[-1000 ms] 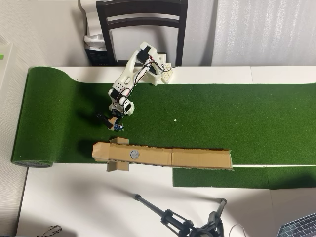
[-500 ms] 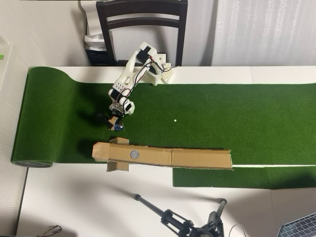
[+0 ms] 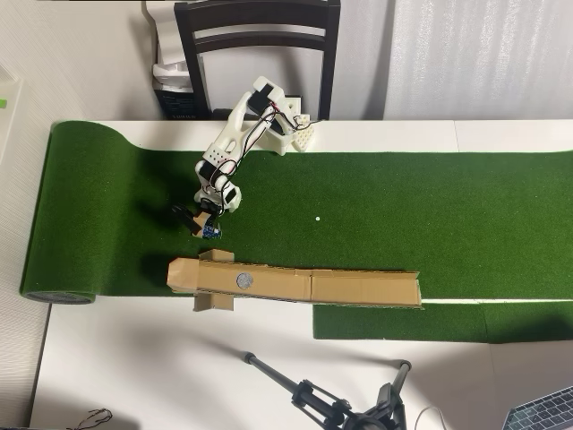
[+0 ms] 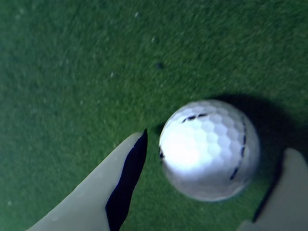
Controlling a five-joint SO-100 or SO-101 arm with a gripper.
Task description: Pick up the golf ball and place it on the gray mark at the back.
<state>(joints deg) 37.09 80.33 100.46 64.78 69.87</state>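
In the wrist view the white dimpled golf ball (image 4: 209,149) lies on the green turf between my two pale fingers. My gripper (image 4: 216,149) is open, and the left fingertip (image 4: 130,159) sits close beside the ball. The right finger (image 4: 293,187) stands a little off it. From overhead, my gripper (image 3: 202,220) hangs low over the turf left of centre and hides the ball. The gray mark (image 3: 243,279) is a round disc on the brown cardboard strip (image 3: 358,288), just below my gripper in that view.
A tiny white dot (image 3: 317,218) lies on the turf to the right of my arm. The rolled end of the turf mat (image 3: 54,224) is at the left. A chair (image 3: 258,36) stands behind the table and a tripod (image 3: 331,403) below.
In the overhead view my gripper has barely moved over the turf. Nothing else has moved.
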